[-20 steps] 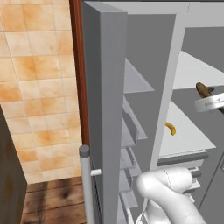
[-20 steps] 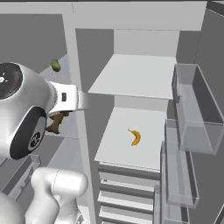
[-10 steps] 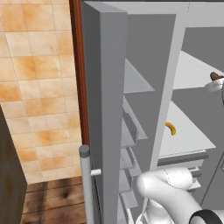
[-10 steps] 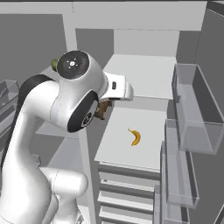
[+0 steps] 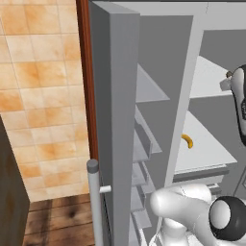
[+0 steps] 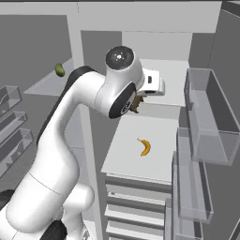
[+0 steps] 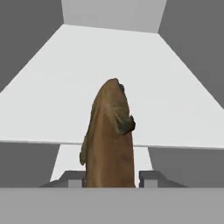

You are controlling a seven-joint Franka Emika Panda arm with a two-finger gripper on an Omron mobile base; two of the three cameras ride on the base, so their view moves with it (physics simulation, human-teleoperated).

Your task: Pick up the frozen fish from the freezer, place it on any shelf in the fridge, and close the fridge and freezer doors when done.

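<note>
Two sections: the tall grey side-by-side refrigerator stands open, its narrower freezer (image 6: 42, 117) on the left of the right base view and its wider fridge (image 6: 154, 108) beside it.
Doors: the flat grey freezer door (image 5: 120, 120) stands edge-on in the left base view, with a long silver bar handle (image 5: 94, 202); the fridge door on the far side carries clear glassy bins (image 6: 206, 117).
Arm: the white jointed robot arm (image 6: 70, 140) rises from the lower left of the right base view and bends over into the fridge opening.
Shelves: a flat white upper shelf (image 6: 171, 86) and a flat white lower shelf (image 6: 140, 159) span the fridge; pale grey glassy shelves (image 5: 146, 86) cross the freezer.
Drawers: stacked white drawers (image 6: 133, 206) sit under the lower shelf.
Gripper: the white two-finger gripper (image 7: 110, 179) is clenched on the fish, one tip on each side of its body.
Fish: the dark brown slender frozen fish (image 7: 109, 135) points away from the hand, in the air at the front edge of the upper shelf; it seems not to touch the board, though the view is too tight to be sure.
Banana: a small yellow curved banana (image 6: 145, 146) lies on the lower shelf.
Green item: a small round green thing (image 6: 60, 70) rests on a freezer shelf.
</note>
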